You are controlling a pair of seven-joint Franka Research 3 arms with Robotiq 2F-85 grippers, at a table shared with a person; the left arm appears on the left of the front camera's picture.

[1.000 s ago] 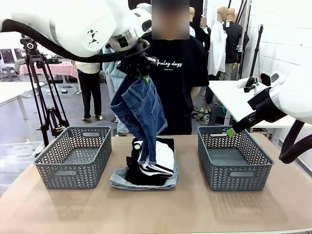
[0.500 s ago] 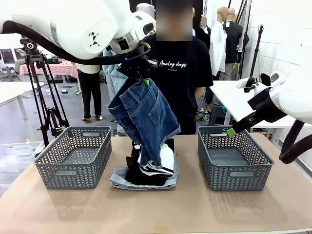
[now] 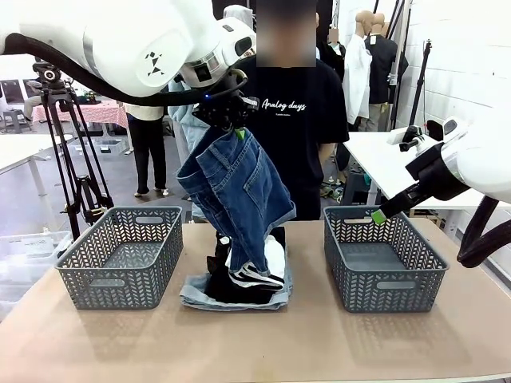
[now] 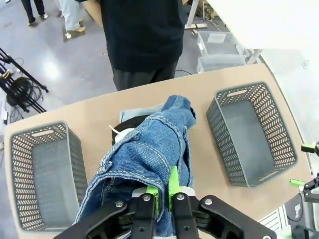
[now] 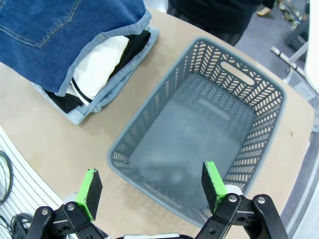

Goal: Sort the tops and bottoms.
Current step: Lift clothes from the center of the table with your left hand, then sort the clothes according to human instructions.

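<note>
The left tool (image 3: 230, 118), pinching the dark blue denim shorts (image 3: 238, 187) high above the central stack of garments (image 3: 239, 281) on the surface, should raise them until the hem, seemingly brushing the stack, clears it before swinging toward the left basket (image 3: 120, 283) or the right basket (image 5: 239, 74), over which the right tool (image 5: 152, 185) hovers spread.

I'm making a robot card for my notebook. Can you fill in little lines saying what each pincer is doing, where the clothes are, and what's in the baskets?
Left pincer: shut on the dark blue denim garment, holding it high over the pile
Right pincer: open, holding nothing, above the right basket
Pile: striped white top and black top lying on the pale denim shorts, between the baskets
Left basket: no clothes inside
Right basket: no clothes inside
Person: standing at the far side
</note>
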